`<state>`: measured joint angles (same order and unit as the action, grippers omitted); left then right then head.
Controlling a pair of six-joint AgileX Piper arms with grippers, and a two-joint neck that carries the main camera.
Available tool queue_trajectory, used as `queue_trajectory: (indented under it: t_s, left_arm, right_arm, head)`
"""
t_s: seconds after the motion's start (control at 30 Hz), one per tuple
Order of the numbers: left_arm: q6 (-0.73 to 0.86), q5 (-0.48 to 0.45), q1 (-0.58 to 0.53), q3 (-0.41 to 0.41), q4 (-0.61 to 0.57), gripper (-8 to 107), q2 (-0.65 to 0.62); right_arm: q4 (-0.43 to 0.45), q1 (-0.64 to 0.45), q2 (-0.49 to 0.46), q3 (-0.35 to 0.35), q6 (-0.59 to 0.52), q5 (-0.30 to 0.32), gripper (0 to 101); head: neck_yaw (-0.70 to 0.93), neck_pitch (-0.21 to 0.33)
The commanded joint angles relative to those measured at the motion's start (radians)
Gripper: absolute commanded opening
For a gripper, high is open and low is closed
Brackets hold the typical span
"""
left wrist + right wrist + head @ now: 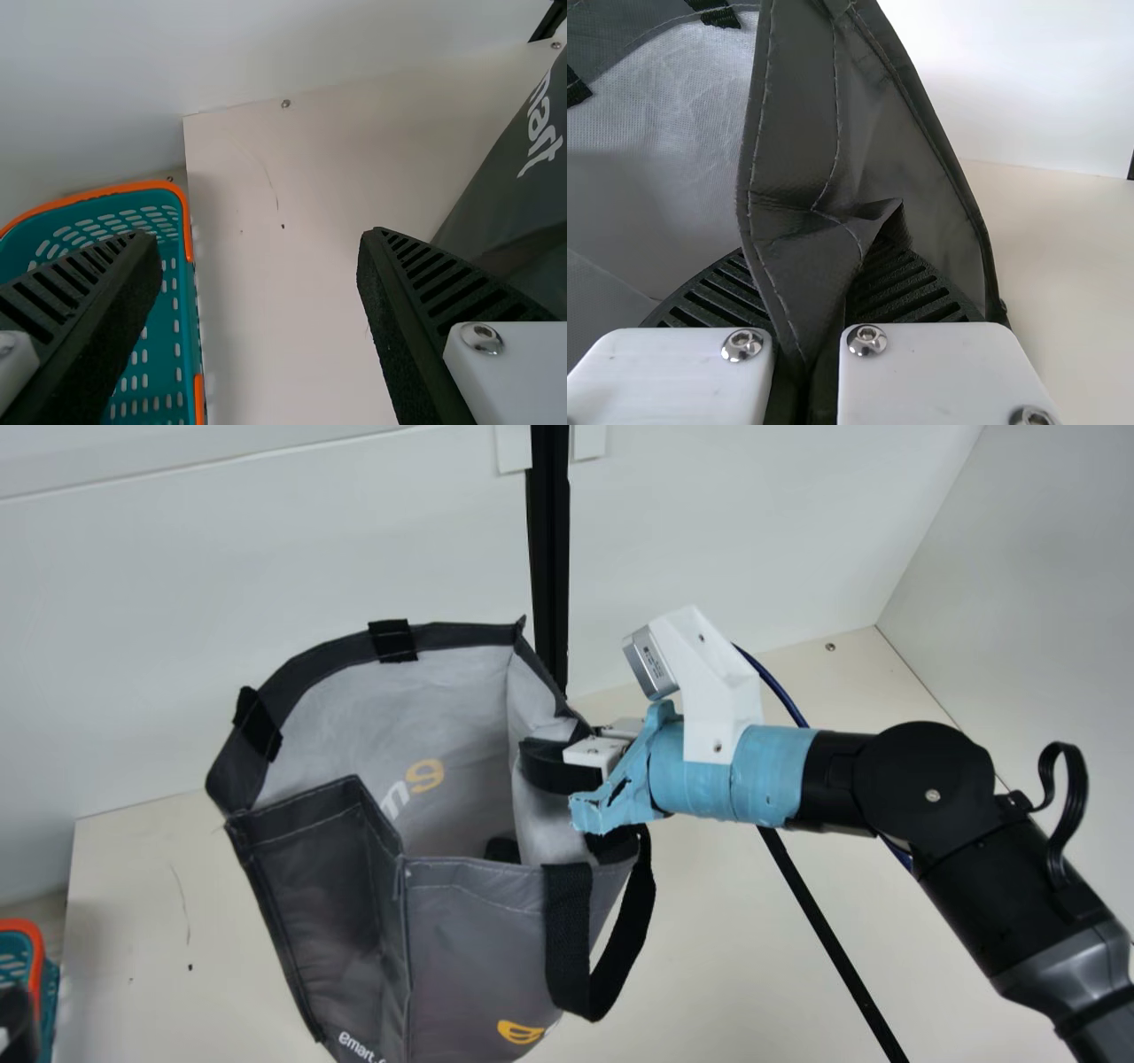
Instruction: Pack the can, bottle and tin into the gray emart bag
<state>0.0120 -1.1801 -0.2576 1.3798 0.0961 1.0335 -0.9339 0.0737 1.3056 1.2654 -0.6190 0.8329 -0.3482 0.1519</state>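
Right wrist view: my right tool (819,270) pinches the gray bag (790,150), which a careless tug could topple, while in the left wrist view my left tool (257,241) gapes wide.

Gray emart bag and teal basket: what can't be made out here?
- Bag's inner floor: main view, behind its own front wall.
- Dark shape inside it: main view, mostly behind that wall; cannot tell what it is.
- Basket's inside: left wrist view, partly behind the left gripper's finger, otherwise cut off by the edges.
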Motion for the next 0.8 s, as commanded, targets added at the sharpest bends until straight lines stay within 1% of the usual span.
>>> queue_trajectory:
  t_s: [0.0, 0.77]
  left_arm:
    - [0.0, 0.0, 0.0, 0.0, 0.0, 90, 0.0]
    - [0.0, 0.003, 0.0, 0.0, 0.0, 90, 0.0]
  right_arm:
    - [0.0, 0.0, 0.0, 0.0, 0.0, 0.0, 0]
    - [0.0, 0.0, 0.0, 0.0, 0.0, 0.0, 0]
  head:
    - [-0.001, 0.023]
    - [-0.001, 0.023]
